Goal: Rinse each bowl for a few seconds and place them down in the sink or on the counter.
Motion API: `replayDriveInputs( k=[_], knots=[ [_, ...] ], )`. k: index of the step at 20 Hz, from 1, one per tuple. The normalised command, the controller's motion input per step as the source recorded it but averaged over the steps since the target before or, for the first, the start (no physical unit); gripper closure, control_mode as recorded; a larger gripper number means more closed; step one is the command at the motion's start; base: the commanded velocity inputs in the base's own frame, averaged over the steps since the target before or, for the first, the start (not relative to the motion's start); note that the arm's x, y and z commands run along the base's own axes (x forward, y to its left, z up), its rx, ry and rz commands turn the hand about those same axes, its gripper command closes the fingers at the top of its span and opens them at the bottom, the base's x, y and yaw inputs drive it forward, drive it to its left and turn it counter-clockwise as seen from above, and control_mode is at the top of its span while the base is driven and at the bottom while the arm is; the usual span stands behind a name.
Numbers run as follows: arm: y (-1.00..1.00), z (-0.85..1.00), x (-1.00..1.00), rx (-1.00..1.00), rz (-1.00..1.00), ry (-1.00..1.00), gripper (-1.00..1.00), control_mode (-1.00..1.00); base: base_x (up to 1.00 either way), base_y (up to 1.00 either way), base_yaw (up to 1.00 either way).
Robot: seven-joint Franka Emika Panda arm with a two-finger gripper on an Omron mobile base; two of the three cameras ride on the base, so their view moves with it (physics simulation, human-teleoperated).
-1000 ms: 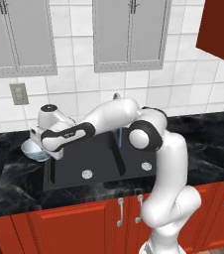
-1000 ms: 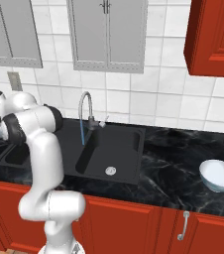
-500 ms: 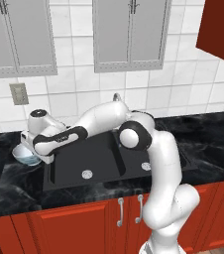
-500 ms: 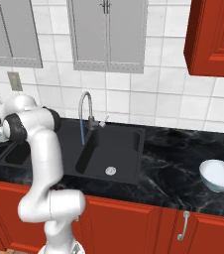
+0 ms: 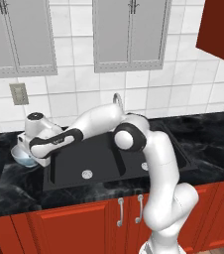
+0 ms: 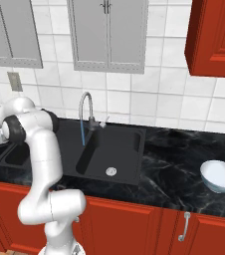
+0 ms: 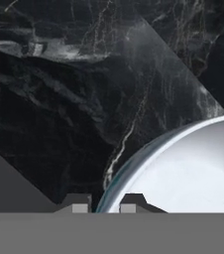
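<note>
Lowered leftward: end effector [image 7: 105,203] apparently pinching bowl [image 7: 183,168] rim on counter [image 7: 59,89].

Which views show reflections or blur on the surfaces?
Hand view: the counter looks soft and blurred, with pale glare at the top left; the bowl rim is sharp. Right base view: the other bowl has a glossy sheen.

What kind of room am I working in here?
A kitchen, rendered rather than real: a black double sink with a curved faucet, a marbled black counter on red cabinets, tiled wall behind.
</note>
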Motion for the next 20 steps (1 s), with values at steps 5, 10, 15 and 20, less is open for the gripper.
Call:
replayDriveInputs(
  k=[5, 10, 15, 20],
  knots=[
    [0.12, -0.24, 0.00, 0.02, 0.00, 0.00, -1.00, -1.00, 0.00, 0.00, 0.00],
    [0.07, -0.07, 0.00, 0.01, 0.00, 0.00, -1.00, -1.00, 0.00, 0.00, 0.00],
    [0.00, 0.04, 0.00, 0.00, 0.01, -0.01, -1.00, -1.00, 0.00, 0.00, 0.00],
    [0.00, 0.45, -0.02, 0.00, 0.00, 0.00, -1.00, -1.00, 0.00, 0.00, 0.00]
  ],
)
